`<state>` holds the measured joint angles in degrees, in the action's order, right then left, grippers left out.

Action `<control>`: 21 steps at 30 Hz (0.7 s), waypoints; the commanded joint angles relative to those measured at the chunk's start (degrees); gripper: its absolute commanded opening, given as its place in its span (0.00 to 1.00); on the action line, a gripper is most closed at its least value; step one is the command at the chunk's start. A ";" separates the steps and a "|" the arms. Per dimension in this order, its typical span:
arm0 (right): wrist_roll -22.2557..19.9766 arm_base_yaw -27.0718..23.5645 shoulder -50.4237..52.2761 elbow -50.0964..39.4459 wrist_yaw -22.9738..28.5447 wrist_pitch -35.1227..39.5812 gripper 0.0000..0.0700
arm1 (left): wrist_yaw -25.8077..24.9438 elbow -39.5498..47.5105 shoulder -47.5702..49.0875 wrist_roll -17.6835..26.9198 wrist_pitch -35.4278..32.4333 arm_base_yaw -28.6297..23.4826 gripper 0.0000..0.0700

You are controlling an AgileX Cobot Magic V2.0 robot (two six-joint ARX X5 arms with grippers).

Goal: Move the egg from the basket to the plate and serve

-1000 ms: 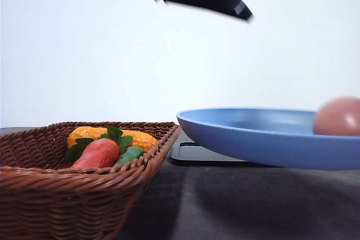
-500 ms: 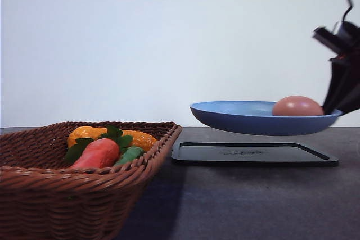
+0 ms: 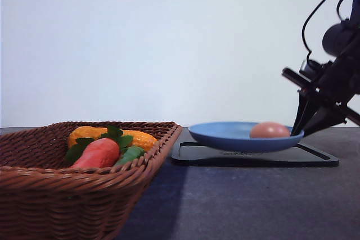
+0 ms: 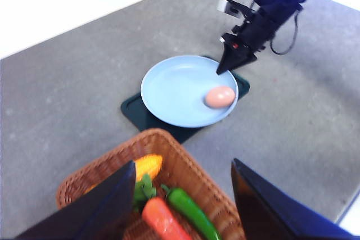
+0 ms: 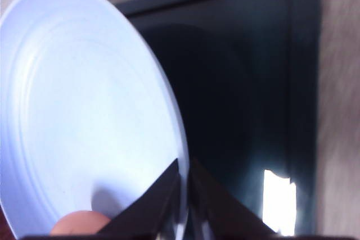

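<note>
We count one egg lying lengthwise across one plate; right pincer pinches its rim, left pincer gapes.

Your robot's right arm is black, with round joints and thin black cables looping above it. Its right gripper has two slim, pointy black fingers. The left gripper has wide, dark blue-black, pointed fingers.

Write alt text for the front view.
The right gripper holds the blue plate by its rim, just over a black tray, with the egg on it. A wicker basket of vegetables sits on the left.
</note>
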<state>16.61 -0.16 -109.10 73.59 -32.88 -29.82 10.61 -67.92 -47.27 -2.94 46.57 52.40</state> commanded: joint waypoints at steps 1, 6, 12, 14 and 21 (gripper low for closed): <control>1.02 -0.04 -1.96 1.71 -0.09 0.26 0.00 | 0.22 -1.03 -0.46 -0.12 0.30 0.46 0.49; 0.98 -0.04 -3.63 1.91 1.92 0.21 0.00 | 0.22 -1.03 -0.63 -0.19 1.49 0.46 0.49; 0.96 -0.04 -3.63 1.98 2.92 0.73 0.24 | 0.48 -1.03 -0.63 -0.19 1.68 0.46 0.49; 0.96 -0.13 -3.63 2.23 2.91 0.71 0.37 | 0.52 -1.03 -0.64 -0.19 1.64 0.46 0.49; 0.91 -1.23 -0.98 3.44 2.86 0.76 0.39 | 0.90 -1.03 -1.49 0.02 0.94 0.40 0.49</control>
<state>16.99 -1.09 -110.83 75.75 -29.95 -29.42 10.96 -67.92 -48.10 -2.96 48.16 52.40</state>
